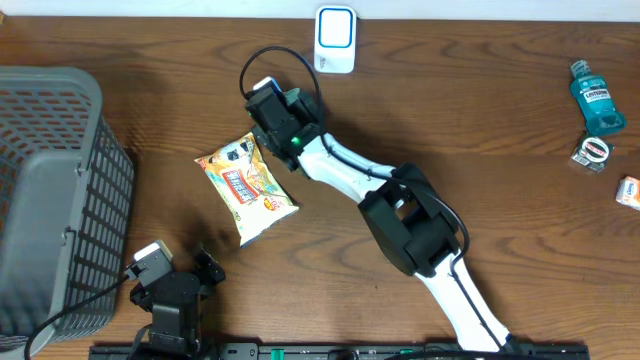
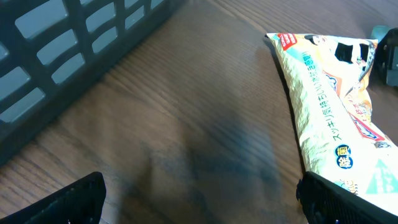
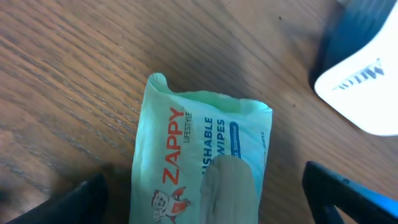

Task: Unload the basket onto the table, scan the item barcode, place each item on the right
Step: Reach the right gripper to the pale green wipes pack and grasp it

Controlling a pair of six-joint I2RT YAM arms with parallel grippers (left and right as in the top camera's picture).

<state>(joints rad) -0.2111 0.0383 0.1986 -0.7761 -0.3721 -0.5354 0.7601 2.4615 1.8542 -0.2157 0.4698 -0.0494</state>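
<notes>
- Wipes pack (image 3: 199, 168): lower part cut off by the right wrist view's bottom edge; from overhead, hidden beneath the right arm (image 1: 340, 170)
- White scanner (image 3: 360, 93): cropped at that view's right edge
- Sanitizing wipes pack: cropped right and below in the left wrist view
- Small box (image 1: 629, 191): cut by the overhead view's right edge, print too small to read

Grey basket (image 1: 95, 210), mouthwash bottle (image 1: 597, 100)

Even, soft light; overhead and left wrist views sharp, right wrist view seemingly blurred with smudgy shadows.
</notes>
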